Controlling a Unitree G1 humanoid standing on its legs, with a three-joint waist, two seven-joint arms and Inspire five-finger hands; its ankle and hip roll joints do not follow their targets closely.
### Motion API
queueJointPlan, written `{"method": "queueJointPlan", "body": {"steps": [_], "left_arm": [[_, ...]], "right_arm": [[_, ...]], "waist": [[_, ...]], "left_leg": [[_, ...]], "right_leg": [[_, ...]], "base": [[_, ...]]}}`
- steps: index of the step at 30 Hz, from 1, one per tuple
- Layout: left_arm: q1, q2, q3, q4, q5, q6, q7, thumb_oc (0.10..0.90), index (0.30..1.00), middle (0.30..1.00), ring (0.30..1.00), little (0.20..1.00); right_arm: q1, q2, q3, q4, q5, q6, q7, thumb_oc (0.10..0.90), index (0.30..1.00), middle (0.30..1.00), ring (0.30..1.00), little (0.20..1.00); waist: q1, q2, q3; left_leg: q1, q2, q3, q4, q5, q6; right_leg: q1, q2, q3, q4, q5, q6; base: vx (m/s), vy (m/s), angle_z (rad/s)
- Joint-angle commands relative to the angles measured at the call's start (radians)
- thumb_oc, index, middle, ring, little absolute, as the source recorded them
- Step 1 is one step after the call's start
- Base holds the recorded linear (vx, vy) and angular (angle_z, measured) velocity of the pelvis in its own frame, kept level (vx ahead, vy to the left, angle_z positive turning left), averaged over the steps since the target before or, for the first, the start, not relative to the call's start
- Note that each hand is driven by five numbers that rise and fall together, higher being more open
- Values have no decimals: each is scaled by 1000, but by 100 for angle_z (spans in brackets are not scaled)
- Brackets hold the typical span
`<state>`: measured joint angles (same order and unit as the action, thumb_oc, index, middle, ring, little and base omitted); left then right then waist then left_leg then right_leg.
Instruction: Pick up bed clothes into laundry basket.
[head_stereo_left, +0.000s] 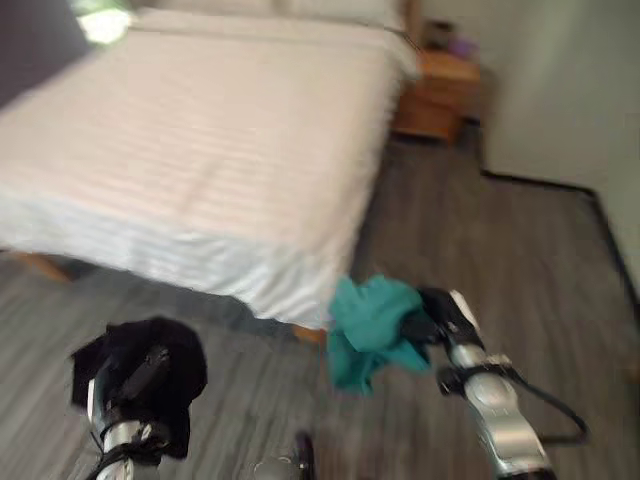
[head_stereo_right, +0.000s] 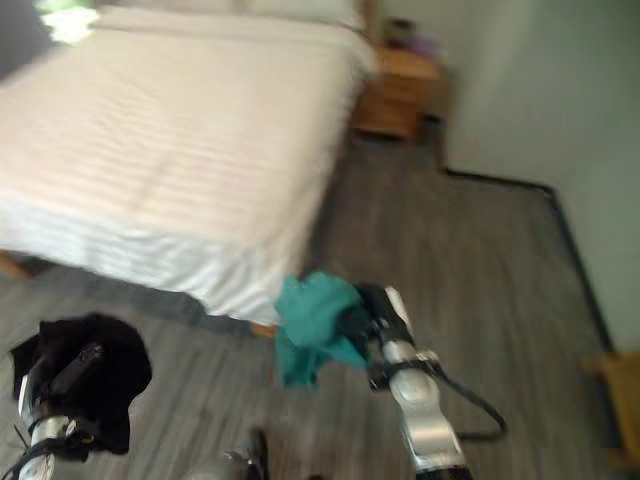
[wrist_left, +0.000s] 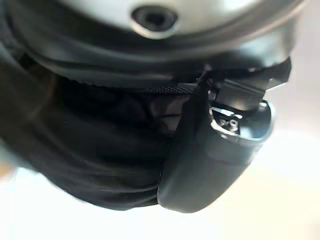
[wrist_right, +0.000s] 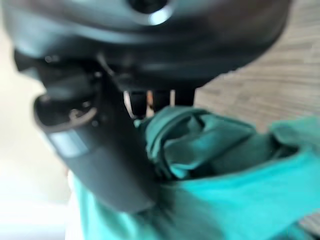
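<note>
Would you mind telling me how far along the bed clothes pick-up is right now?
Done: the white striped bed looks cleared of clothes. In hand: the left hand grips a black garment, and the right hand grips a crumpled teal garment, both held above the grey wood-look floor. Left: dropping both into the laundry basket.

A bunched teal garment (head_stereo_left: 372, 330) and a crumpled black garment (head_stereo_left: 150, 375) hang above the floor.
</note>
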<state>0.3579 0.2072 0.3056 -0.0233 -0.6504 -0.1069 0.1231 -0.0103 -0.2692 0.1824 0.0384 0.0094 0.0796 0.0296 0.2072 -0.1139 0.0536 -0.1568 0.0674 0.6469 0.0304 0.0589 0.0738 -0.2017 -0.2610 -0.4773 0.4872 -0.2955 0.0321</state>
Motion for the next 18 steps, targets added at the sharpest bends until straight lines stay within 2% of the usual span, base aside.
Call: {"method": "queueJointPlan", "body": {"steps": [1, 2, 3, 5, 6, 7, 8, 9, 10, 12, 15, 17, 18], "left_arm": [[-158, 90, -35, -151, 29, -142, -51, 400, 300, 300, 300, 300], [-179, 99, -55, -158, 27, -146, -56, 400, 300, 300, 300, 300], [-195, 111, -60, -169, 31, -146, -55, 400, 300, 300, 300, 300], [-215, 121, -60, -159, 28, -146, -59, 400, 300, 300, 300, 300], [-224, 130, -67, -163, 35, -145, -65, 400, 300, 300, 300, 300], [-234, 132, -76, -159, 41, -143, -66, 400, 300, 300, 300, 300], [-254, 128, -88, -145, 31, -144, -69, 400, 300, 300, 300, 300], [-289, 115, -137, -107, 26, -144, -68, 400, 300, 300, 300, 300], [-331, 109, -184, -81, 23, -143, -58, 400, 300, 300, 300, 300], [-370, 103, -215, -77, 50, -151, -55, 400, 300, 300, 300, 300], [-352, 81, -215, -69, 58, -154, -49, 400, 300, 300, 300, 300], [-318, 92, -197, -72, 68, -159, -37, 400, 300, 300, 300, 300], [-301, 100, -196, -54, 85, -151, -38, 400, 300, 300, 300, 300]], "right_arm": [[-37, -172, -51, -149, 56, -149, -10, 400, 300, 300, 300, 300], [-61, -177, -34, -130, 86, -163, -18, 400, 300, 300, 300, 300], [-81, -175, -18, -102, 128, -172, -11, 400, 300, 300, 300, 300], [-68, -161, -20, -110, 216, -177, 13, 400, 300, 300, 300, 300], [-54, -153, -26, -121, 262, -193, 24, 400, 300, 300, 300, 300], [-46, -145, -37, -124, 293, -200, 25, 400, 300, 300, 300, 300], [-38, -135, -54, -128, 320, -208, 22, 400, 300, 300, 300, 300], [-8, -131, -78, -155, 336, -226, 15, 400, 300, 300, 300, 300], [18, -130, -100, -166, 341, -237, 4, 400, 300, 300, 300, 300], [23, -129, -118, -169, 335, -246, -16, 400, 300, 300, 300, 300], [38, -119, -145, -173, 341, -253, -30, 400, 300, 300, 300, 300], [19, -103, -141, -169, 354, -257, -29, 400, 300, 300, 300, 300], [16, -99, -139, -157, 382, -254, -24, 400, 300, 300, 300, 300]], "waist": [[-20, 77, 33], [8, 62, 46], [23, 44, 59], [0, 30, 69], [-9, 23, 66], [-20, 20, 66], [-43, 19, 61], [-85, 45, 47], [-138, 59, 55], [-175, 76, 58], [-195, 103, 57], [-192, 108, 70], [-180, 108, 62]], "left_leg": [[-78, 47, -304, 74, -2, -118], [-84, 20, -531, 98, -16, -136], [-67, -16, -716, 145, -59, -149], [-16, -11, -831, 183, -77, -161], [13, -38, -911, 199, -87, -155], [31, -59, -950, 197, -104, -148], [48, -72, -930, 150, -114, -139], [65, -83, -852, 59, -105, -117], [81, -89, -823, 46, -120, -107], [72, -103, -820, 45, -122, -101], [83, -92, -766, 29, -141, -79], [104, -72, -712, 11, -146, -77], [103, -72, -709, 1, -131, -82]], "right_leg": [[295, 91, 175, -370, 107, 80], [274, 112, 259, -361, 122, 74], [248, 138, 342, -341, 126, 66], [217, 174, 452, -348, 137, 52], [198, 194, 510, -349, 152, 50], [190, 215, 556, -353, 158, 52], [185, 240, 606, -380, 185, 54], [190, 253, 623, -420, 203, 49], [187, 255, 629, -445, 207, 47], [165, 258, 644, -475, 233, 54], [132, 261, 661, -422, 232, 69], [79, 244, 621, -376, 260, 86], [85, 232, 609, -406, 270, 85]], "base": [[66, -438, -238], [53, -498, -354], [129, -445, -370], [84, -316, -330], [65, -218, -280], [58, -188, -348], [35, -102, -339], [-63, -2, -335], [-125, 70, -185], [-166, 64, -74], [-39, 78, -75], [-69, -35, -76], [-56, -132, -90]]}}
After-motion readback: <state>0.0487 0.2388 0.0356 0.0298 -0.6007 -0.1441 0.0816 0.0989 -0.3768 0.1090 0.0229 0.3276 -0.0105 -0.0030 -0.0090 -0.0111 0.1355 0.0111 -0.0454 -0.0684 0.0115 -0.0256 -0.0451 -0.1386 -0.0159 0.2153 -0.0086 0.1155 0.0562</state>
